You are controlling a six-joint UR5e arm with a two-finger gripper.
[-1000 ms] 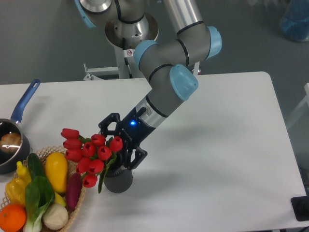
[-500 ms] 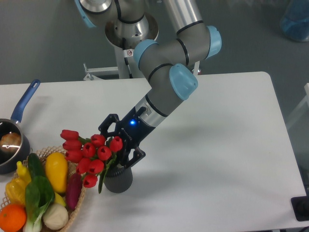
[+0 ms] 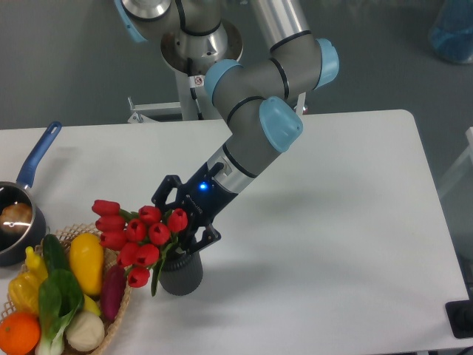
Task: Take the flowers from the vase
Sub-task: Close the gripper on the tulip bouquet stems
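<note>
Flowers (image 3: pixel 137 235) sat low and left of centre in the frame, stems down in the vase (image 3: pixel 182 273), red heads flopping out to the left over the basket (image 3: pixel 118 314) of veg. That lean was probably why the gripper (image 3: pixel 182 219) came in slanted from the upper right, aiming at the stems just above the rim. Its fingers sat around the bunch there, though whether they'd actually clamped down, couldn't tell from this angle.

A white table (image 3: pixel 347 222) holds a wicker basket (image 3: pixel 122 307) of vegetables (image 3: pixel 66 288) at near left, a blue-handled saucepan (image 3: pixel 18 214) just beyond.
</note>
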